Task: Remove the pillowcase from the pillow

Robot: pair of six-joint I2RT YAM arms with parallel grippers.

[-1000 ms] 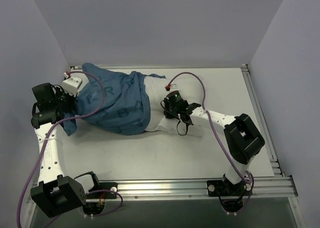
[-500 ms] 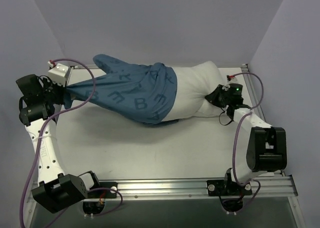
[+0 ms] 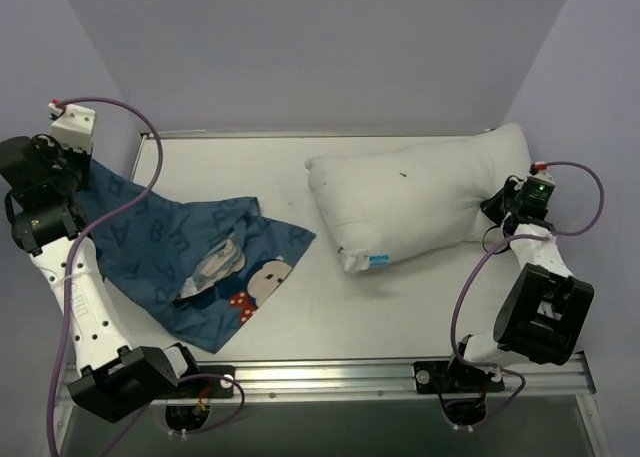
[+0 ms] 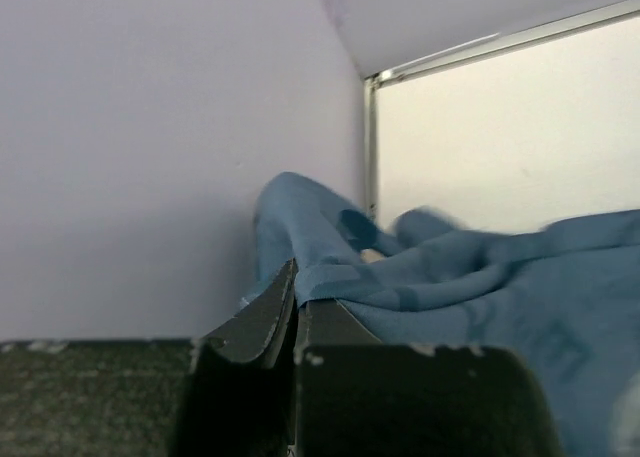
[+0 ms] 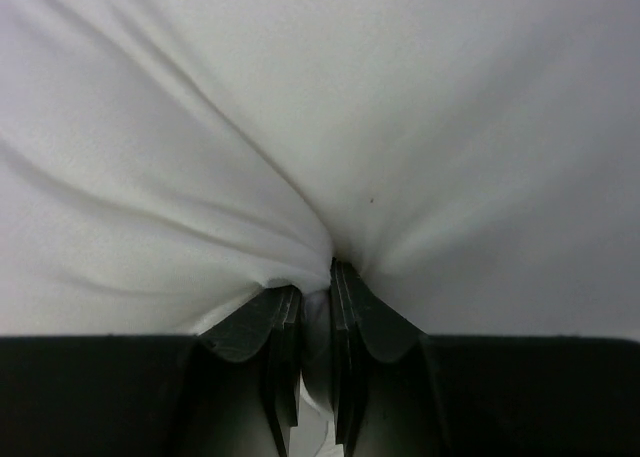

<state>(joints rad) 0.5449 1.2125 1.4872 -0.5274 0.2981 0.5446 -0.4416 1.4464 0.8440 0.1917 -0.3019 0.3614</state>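
The blue pillowcase [image 3: 190,262] lies spread and crumpled at the left of the table, a mouse face with a red bow showing near its front. It is fully off the white pillow [image 3: 415,192], which lies at the right with its small blue-and-white tag [image 3: 377,260] at the near corner. My left gripper [image 3: 75,182] is shut on the pillowcase's far-left edge [image 4: 330,277], raised by the left wall. My right gripper [image 3: 497,209] is shut on a pinch of the pillow's cover [image 5: 318,277] at its right end.
Purple walls close in the table [image 3: 420,307] at the left, back and right. A metal rail [image 3: 400,375] runs along the near edge by the arm bases. Cables loop over both arms.
The left gripper pulled the pillowcase left and up, fully off the pillow. The right gripper drew the pillow farther right. Cover and pillow now lie apart.
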